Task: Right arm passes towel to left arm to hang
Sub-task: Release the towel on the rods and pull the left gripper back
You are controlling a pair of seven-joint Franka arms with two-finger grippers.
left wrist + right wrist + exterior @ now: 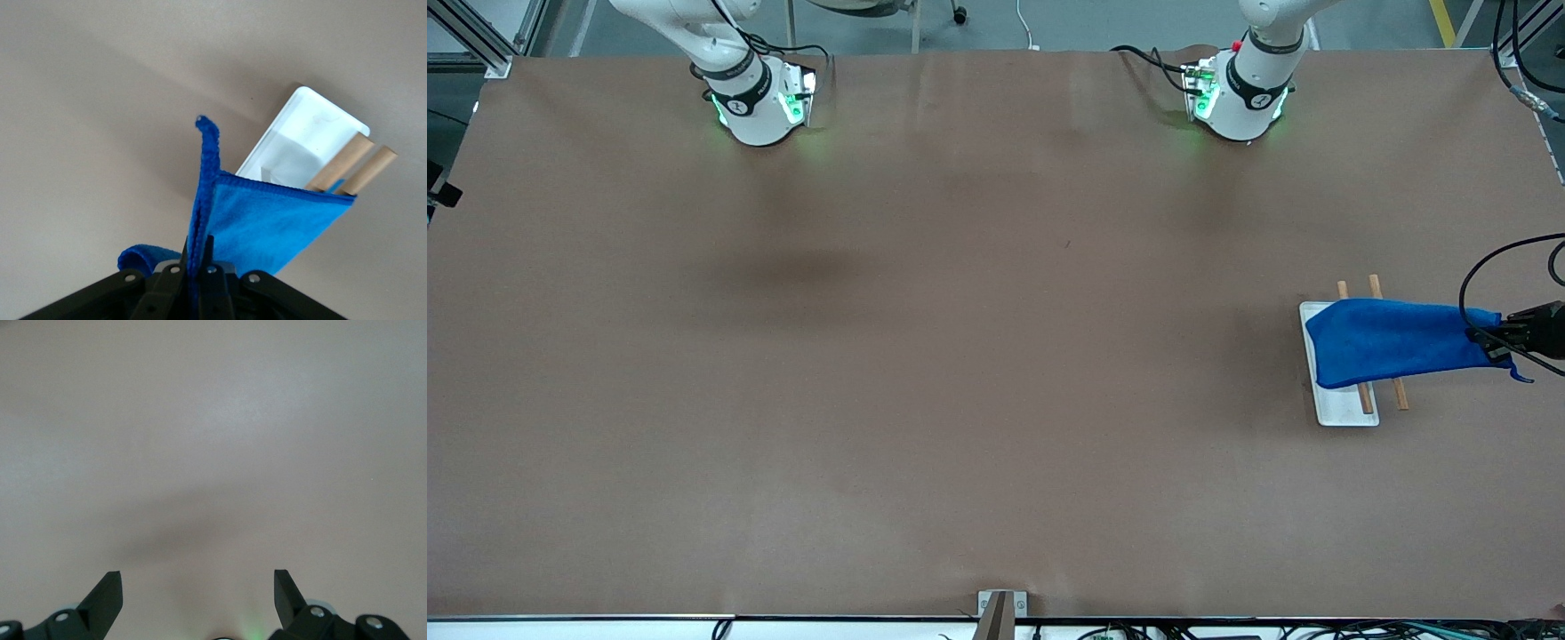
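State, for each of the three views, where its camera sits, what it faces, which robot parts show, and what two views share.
Front: high across the table, facing both bases; left end effector grips the towel over a white rack.
Left wrist: on that wrist, facing towel, rack; own fingers show.
Right wrist: facing bare table; open fingers show.
Shared: front and left wrist show towel, rack.

Bright blue microfibre towel point(1396, 342) draped over two wooden dowel rails point(1387, 351) of a rack on a white rectangular tray base point(1343, 413), at the left arm's end of the brown table point(925, 356). Left gripper point(1498, 342) clamped on the towel's end, over the table just beside the rack. Right gripper point(198, 590) spread wide above bare tabletop.
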